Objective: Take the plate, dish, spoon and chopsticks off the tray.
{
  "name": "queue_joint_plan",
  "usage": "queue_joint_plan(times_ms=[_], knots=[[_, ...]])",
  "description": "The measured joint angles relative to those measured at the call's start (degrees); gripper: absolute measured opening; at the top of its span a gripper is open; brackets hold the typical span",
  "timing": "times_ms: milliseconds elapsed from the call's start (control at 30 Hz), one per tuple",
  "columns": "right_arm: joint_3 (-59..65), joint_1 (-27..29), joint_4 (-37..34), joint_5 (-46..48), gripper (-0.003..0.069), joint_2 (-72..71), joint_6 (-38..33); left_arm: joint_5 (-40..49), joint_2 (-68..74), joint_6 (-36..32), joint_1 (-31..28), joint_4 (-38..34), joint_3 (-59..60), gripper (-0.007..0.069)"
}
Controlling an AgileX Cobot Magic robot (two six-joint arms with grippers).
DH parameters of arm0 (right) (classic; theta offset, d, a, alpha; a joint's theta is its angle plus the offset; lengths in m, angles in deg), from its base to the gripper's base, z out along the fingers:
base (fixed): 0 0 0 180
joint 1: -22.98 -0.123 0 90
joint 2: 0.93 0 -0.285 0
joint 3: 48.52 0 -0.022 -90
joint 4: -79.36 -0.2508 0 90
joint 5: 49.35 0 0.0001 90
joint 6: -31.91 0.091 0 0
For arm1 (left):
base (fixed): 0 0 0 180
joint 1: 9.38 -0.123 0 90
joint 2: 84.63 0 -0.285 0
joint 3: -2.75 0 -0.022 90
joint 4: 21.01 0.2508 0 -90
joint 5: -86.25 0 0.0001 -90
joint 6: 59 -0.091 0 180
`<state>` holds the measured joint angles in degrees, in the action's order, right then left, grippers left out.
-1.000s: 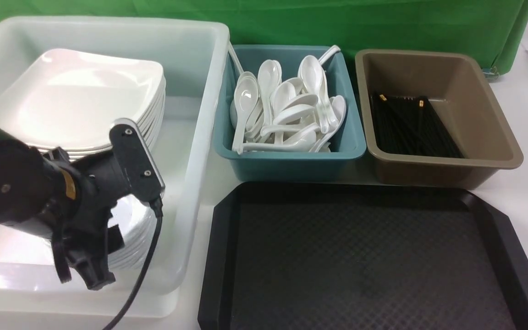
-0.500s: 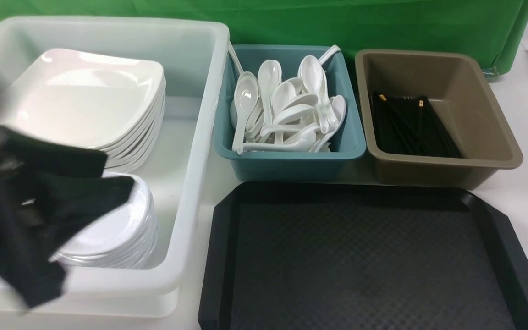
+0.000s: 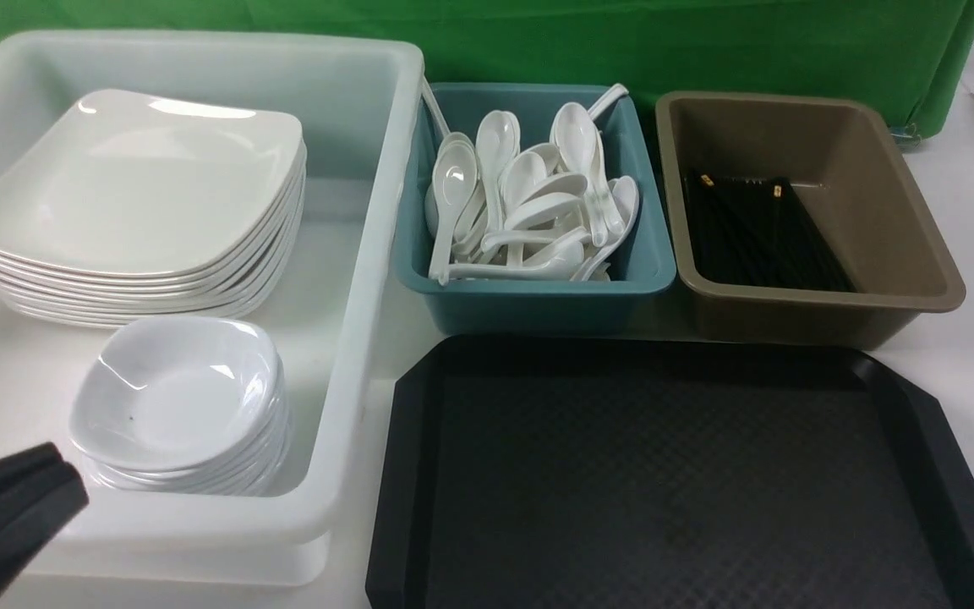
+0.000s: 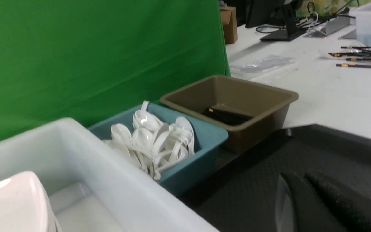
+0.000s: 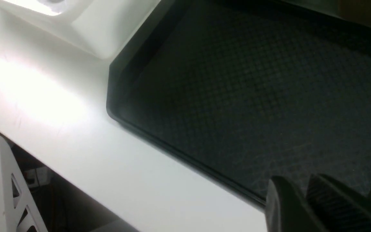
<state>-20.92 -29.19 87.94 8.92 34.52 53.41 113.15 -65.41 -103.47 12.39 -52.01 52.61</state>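
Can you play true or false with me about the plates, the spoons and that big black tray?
1. The tray has nothing on it. True.
2. The spoons are in the brown bin. False: they fill the teal bin; the brown bin holds black chopsticks.
3. The small dishes are stacked inside the white tub. True.
4. The big plates sit on the tray. False: they are stacked in the white tub.

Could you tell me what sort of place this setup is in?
Probably a lab staged as a dish-sorting station: a green backdrop, bins of spoons and chopsticks, and a monitor stand with cables behind.
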Motion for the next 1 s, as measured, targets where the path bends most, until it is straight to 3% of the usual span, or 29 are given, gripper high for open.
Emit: queue_joint_plan(times_ms=[267, 400, 500, 633, 733, 833, 1000], knots=[[0.2, 0.2, -0.1, -0.1, 0.0148, 0.0, 0.0, 2.3, 0.0, -0.1, 0.0, 2.0, 2.6, 0.0009], [1.2, 5.2, -0.5, -1.3, 0.0157, -0.1, 0.1, 2.8, 0.0, -0.1, 0.0, 3.6, 2.6, 0.0009], [2.8, 13.8, -0.3, -2.3, 0.0144, -1.4, 0.0, 3.0, 0.0, -0.1, 0.0, 4.7, 2.6, 0.0009], [10.2, 28.3, -4.5, -9.3, 0.0047, -7.1, -13.5, 3.0, 0.0, -0.1, 0.0, 5.0, 2.6, 0.0009], [18.3, 37.4, -7.1, -17.4, 0.0018, -12.5, -18.2, 3.1, 0.0, -0.1, 0.0, 5.0, 2.6, 0.0009], [27.6, 42.4, -7.9, -26.1, 0.0016, -17.6, -18.6, 3.1, 0.0, -0.1, 0.0, 5.1, 2.6, 0.0009], [41.7, 45.3, -7.1, -43.4, 0.0015, -23.2, -19.1, 3.1, 0.0, -0.1, 0.0, 5.2, 2.6, 0.0009]])
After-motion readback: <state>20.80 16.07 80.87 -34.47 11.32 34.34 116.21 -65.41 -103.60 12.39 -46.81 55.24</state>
